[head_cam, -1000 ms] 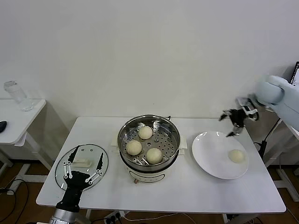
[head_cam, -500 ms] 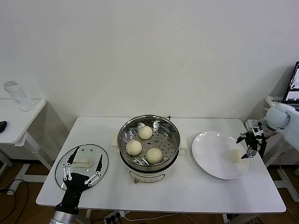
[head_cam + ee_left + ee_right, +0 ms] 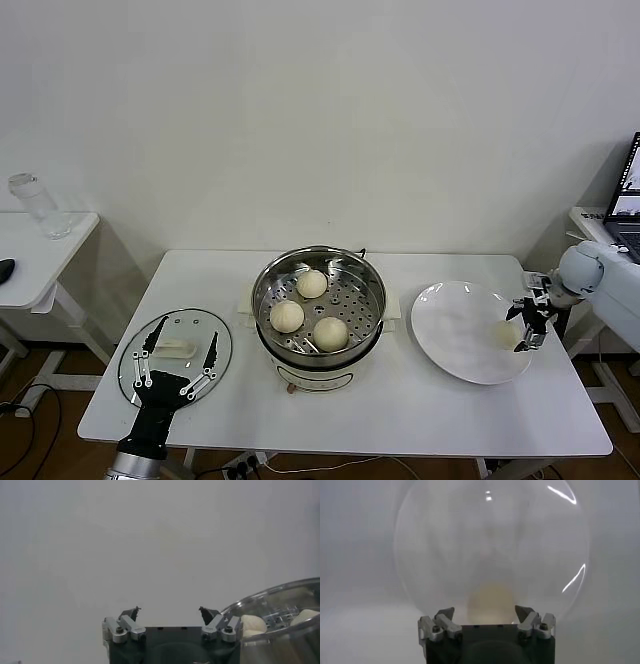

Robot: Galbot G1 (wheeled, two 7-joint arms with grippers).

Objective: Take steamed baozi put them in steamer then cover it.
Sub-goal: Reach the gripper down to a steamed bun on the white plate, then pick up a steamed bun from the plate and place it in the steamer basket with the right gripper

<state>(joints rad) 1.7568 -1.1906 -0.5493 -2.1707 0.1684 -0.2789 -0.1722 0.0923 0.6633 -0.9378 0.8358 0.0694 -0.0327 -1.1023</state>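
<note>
- the steamer (image 3: 318, 300) stands in the middle of the white table (image 3: 400, 400), uncovered, with its perforated tray showing.
- three steamed baozi (image 3: 287, 316) lie on that tray: one toward the back, one on the robot's left side, one at the front.
- a fourth bun (image 3: 504, 333) lies on the white plate (image 3: 450, 330), which sits on the table to the right of the steamer, apart from it.
- the right gripper (image 3: 528, 322) is low over the plate's right edge, its fingers spread wide on either side of the fourth bun; in the right wrist view the bun (image 3: 490, 599) sits between the open fingertips of the right gripper (image 3: 485, 614), and no contact can be made out.
- the glass lid (image 3: 175, 356) with its white handle lies flat on the table near the front left corner, well apart from the steamer.
- the left gripper (image 3: 178, 364) hangs over the lid's near edge, fingers spread open and holding nothing; the left wrist view shows the same open fingers of the left gripper (image 3: 169, 614) with the steamer's rim (image 3: 280, 605) beside them.
- a side table (image 3: 40, 250) with a clear bottle (image 3: 35, 205) stands off to the left.
</note>
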